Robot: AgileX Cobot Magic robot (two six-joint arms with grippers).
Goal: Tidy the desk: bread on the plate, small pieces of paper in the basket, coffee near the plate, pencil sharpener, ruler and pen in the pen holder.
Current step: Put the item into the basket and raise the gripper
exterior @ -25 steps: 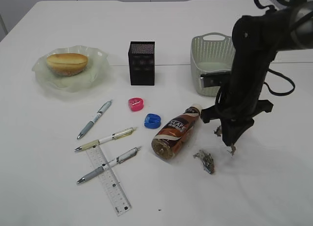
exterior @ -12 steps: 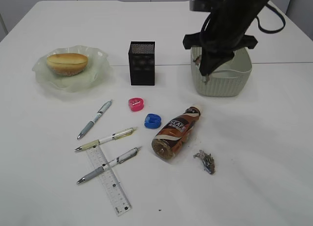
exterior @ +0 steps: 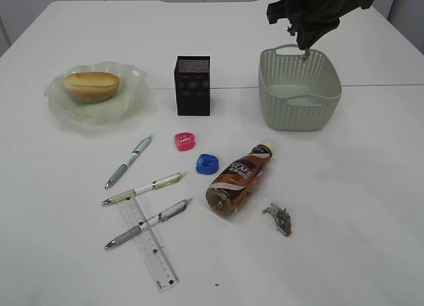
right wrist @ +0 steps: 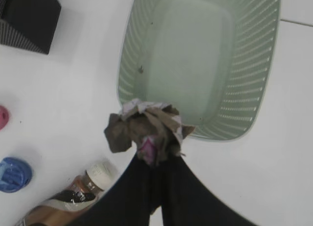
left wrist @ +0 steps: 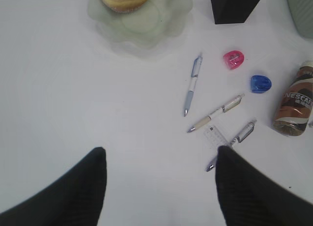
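Note:
My right gripper (right wrist: 155, 157) is shut on a crumpled piece of paper (right wrist: 146, 130) and hangs above the near rim of the green basket (right wrist: 195, 64); in the exterior view it (exterior: 305, 49) is over the basket's (exterior: 299, 97) far rim. Another paper scrap (exterior: 278, 218) lies beside the toppled coffee bottle (exterior: 237, 181). Bread (exterior: 91, 85) rests on the plate (exterior: 126, 101). The black pen holder (exterior: 192, 85) stands upright. A pink sharpener (exterior: 185, 141), a blue sharpener (exterior: 207, 163), three pens (exterior: 129, 160) and a ruler (exterior: 149, 243) lie on the table. My left gripper (left wrist: 160, 155) is open and empty over bare table.
The white table's left and front right parts are bare. In the left wrist view, the ruler (left wrist: 215, 136) and a pen (left wrist: 234, 143) lie just beyond the right fingertip (left wrist: 230, 160).
My right arm rose from the table beside the coffee bottle and swung back to above the basket, carrying the crumpled paper. Nothing else moved.

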